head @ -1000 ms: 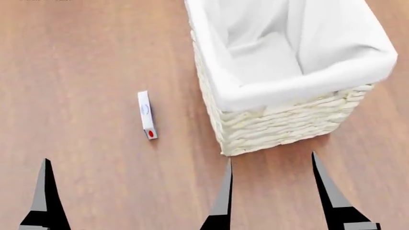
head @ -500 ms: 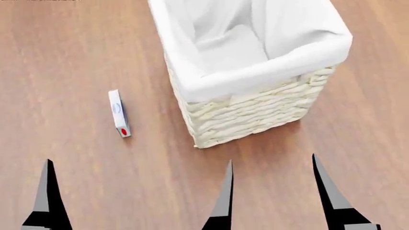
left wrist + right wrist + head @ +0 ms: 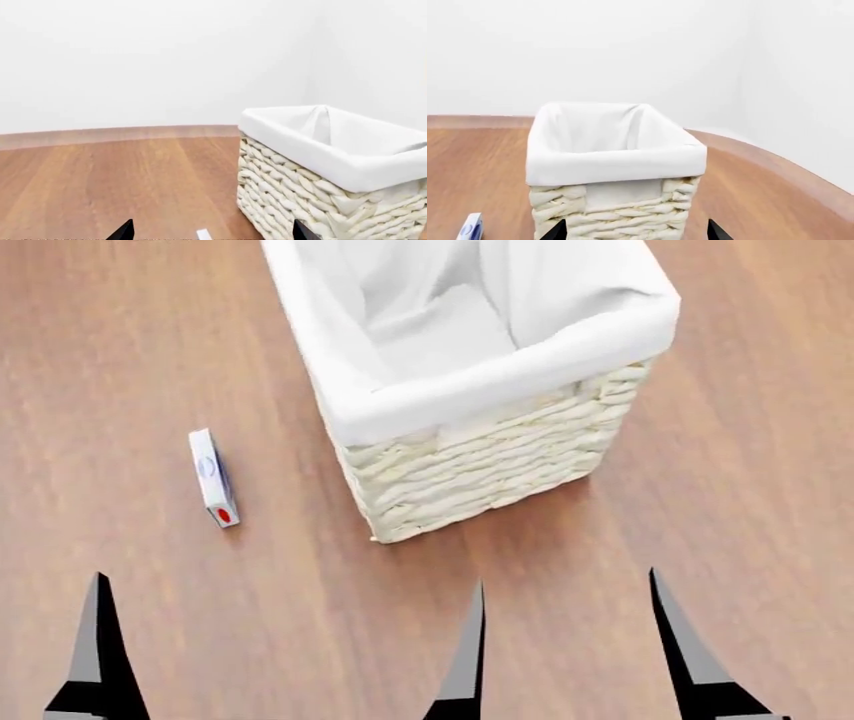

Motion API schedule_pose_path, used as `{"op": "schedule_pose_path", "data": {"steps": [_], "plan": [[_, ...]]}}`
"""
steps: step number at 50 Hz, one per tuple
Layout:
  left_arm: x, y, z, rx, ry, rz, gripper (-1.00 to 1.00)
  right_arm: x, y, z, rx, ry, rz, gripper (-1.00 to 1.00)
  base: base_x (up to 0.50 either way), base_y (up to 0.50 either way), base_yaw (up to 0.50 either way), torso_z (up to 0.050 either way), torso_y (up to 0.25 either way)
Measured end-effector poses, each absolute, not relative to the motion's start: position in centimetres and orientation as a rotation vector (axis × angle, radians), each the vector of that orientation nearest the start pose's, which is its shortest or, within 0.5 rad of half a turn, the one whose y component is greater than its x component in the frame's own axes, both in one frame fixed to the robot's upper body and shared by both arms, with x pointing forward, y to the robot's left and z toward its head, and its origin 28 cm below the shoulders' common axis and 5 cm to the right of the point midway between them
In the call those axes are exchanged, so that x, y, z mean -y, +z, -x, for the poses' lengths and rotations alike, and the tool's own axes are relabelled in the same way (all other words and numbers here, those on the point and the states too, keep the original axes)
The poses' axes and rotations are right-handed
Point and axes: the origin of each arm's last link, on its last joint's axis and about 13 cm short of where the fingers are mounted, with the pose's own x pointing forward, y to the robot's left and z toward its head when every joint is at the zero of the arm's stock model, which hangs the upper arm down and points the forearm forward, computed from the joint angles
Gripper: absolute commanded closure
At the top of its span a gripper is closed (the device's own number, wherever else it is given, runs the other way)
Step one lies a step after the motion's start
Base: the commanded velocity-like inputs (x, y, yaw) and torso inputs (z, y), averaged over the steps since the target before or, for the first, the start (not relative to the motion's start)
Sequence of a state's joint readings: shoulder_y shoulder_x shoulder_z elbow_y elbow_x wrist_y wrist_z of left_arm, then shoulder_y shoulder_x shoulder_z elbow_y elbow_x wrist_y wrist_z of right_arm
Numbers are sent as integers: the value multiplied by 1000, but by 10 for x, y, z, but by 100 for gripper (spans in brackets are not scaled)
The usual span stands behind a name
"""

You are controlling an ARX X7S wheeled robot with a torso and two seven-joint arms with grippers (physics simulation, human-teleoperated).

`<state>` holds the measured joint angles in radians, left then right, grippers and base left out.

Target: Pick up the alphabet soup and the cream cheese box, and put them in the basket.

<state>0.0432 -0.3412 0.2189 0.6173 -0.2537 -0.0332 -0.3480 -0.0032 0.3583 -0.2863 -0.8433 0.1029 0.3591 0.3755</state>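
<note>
We see a broad brown wooden floor (image 3: pixel 147 330) filling the head view, running out to pale walls (image 3: pixel 147 60) in both wrist views; on it stands the basket (image 3: pixel 481 470), by far the largest thing here, cream wicker with white cloth lining (image 3: pixel 441 330) folded over its rim; its inside shows only cloth, no can and no carton; it sits ahead of our right gripper (image 3: pixel 567 640) and ahead and to the right of our left gripper (image 3: pixel 287 645), apart from both, with bare floor between its near wall and every fingertip; the right wrist view faces it almost squarely, the left wrist view catches it off to one side.

The cream cheese box (image 3: pixel 212 478) stands on a thin edge on the floor, ahead of our left gripper and nearer its inner finger than its outer one, well to the left of the right gripper; it lies beside the basket's left wall, apart from it, with its red spot at the end closer to us; a sliver of it shows low in each wrist view.

Both grippers hang low with their dark tapered fingers (image 3: pixel 96 640) spread wide; nothing lies between either pair; both are open and empty.

We cannot find the alphabet soup in any view; where it lies we cannot tell.
</note>
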Motion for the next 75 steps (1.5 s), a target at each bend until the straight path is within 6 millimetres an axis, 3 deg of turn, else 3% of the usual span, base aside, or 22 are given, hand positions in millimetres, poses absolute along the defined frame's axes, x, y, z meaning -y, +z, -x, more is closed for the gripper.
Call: {"op": "schedule_pose_path", "data": {"steps": [34, 75], "plan": [[-207, 118, -183, 421, -42, 63, -100, 85, 134, -125, 203, 81, 58, -100, 0, 0, 0, 0, 0], [-206, 109, -186, 381, -51, 59, -100, 99, 118, -86, -185, 21, -48, -100, 0, 0, 0, 0, 0]]}}
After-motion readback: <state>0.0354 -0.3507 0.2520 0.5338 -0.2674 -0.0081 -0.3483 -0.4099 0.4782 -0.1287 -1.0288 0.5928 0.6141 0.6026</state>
